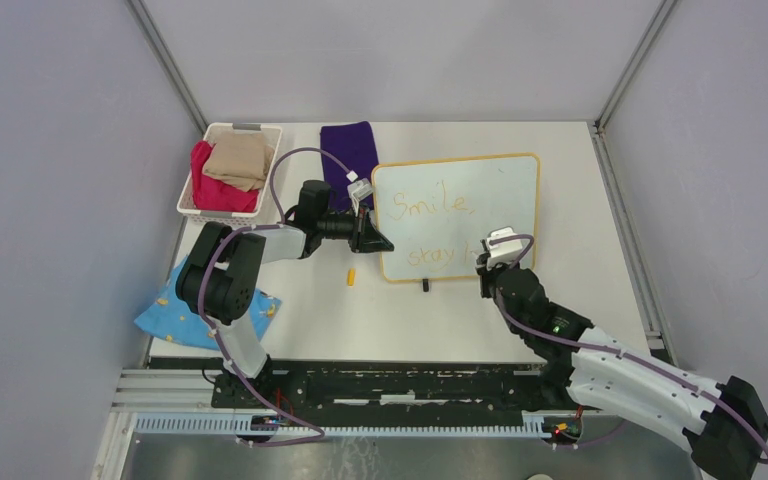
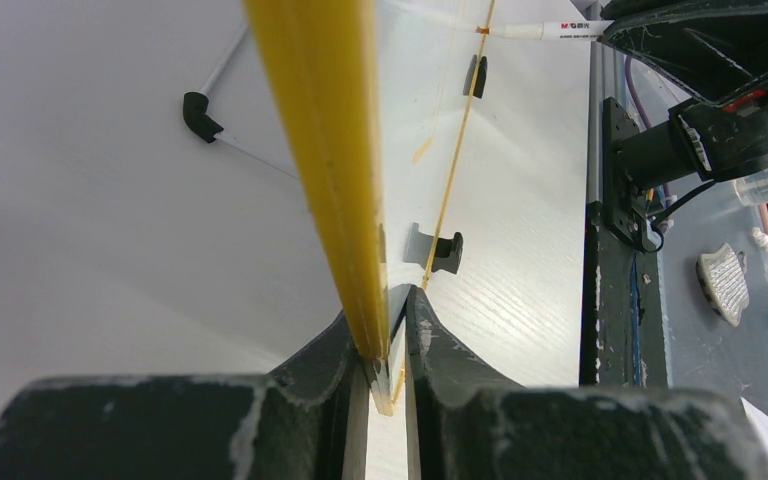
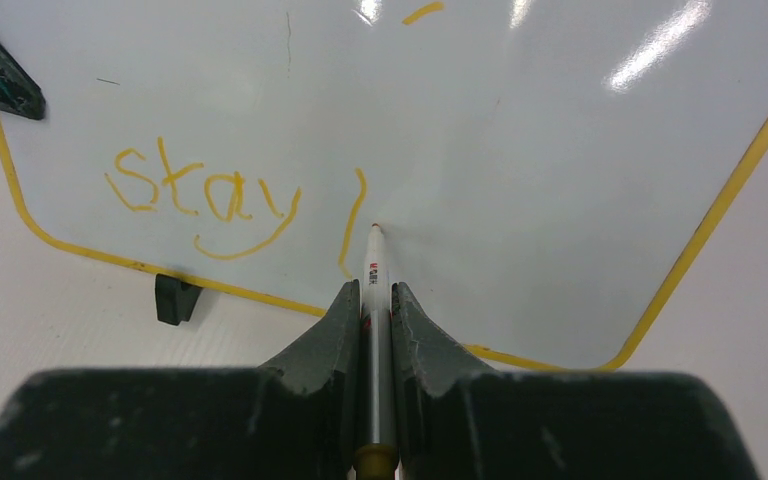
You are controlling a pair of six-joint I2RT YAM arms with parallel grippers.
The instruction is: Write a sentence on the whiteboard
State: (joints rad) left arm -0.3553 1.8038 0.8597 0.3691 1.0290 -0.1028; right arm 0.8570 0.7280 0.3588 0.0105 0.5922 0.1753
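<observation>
On the white surface (image 1: 360, 320), the whiteboard (image 1: 505, 195) sits right of centre. Your left jaws clamp its yellow edge; your right jaws clamp a marker (image 3: 376, 265), tip touching the board just past the sentence (image 3: 200, 195).

glossy smooth whiteboard (image 3: 520, 150)
</observation>
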